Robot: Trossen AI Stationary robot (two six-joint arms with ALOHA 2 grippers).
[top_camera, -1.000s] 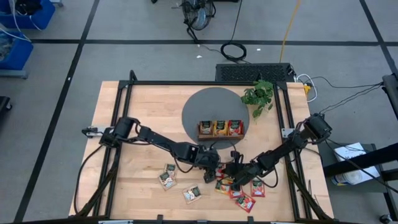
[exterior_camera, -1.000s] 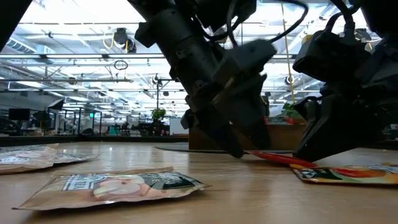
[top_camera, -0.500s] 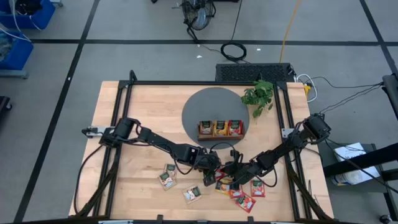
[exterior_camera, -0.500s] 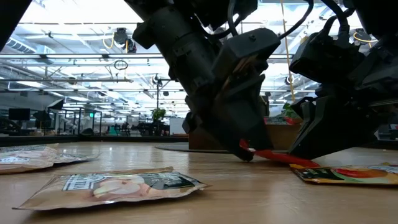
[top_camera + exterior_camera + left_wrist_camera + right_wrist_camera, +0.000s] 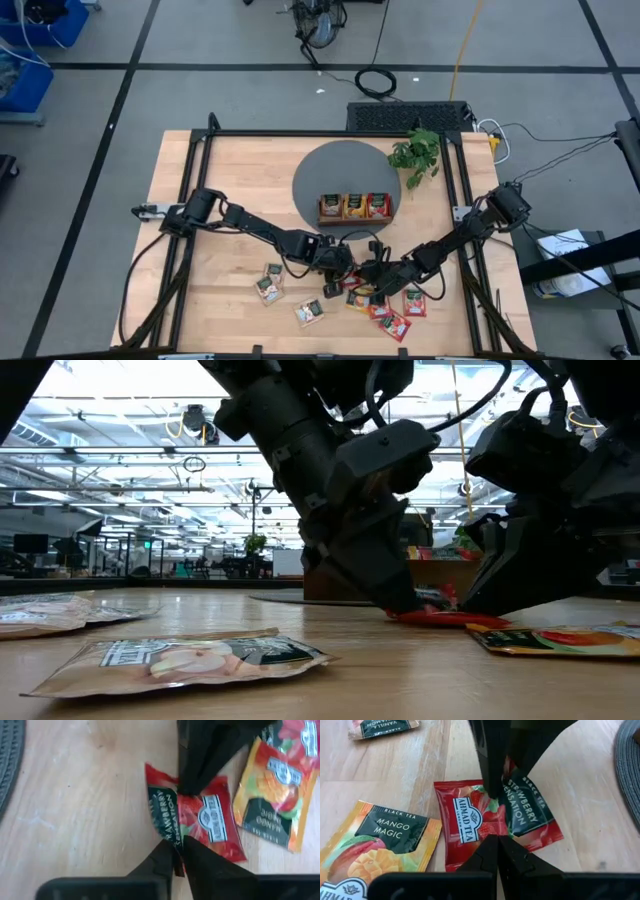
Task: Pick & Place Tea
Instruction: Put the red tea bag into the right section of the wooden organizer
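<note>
Wooden planks form the table [image 5: 230, 170], which stands on a grey floor; a round dark mat [image 5: 325, 170] lies on it toward the far edge. That mat carries a brown wooden tray [image 5: 353, 207] already holding sachets in its three compartments, and a small green plant [image 5: 417, 152] sits just beside the mat's rim.

Nearer the front edge than the mat, both arms meet over one red strawberry sachet [image 5: 202, 817] lying on the wood. The left gripper [image 5: 333, 281] has its fingers [image 5: 167, 860] nearly closed on the sachet's edge, pinching it; the packet's near side is lifted slightly off the table in the low view. The right gripper [image 5: 366, 277] faces it from the opposite side, its fingers [image 5: 495, 851] fully closed together with nothing between them, their tips resting at the sachet's other edge.

An orange mango sachet [image 5: 380, 845] lies touching the red one. More red and orange sachets [image 5: 395, 312] are scattered just beyond, farther from the mat, and three pale ones [image 5: 270, 283] lie near the front edge on the left arm's side.
</note>
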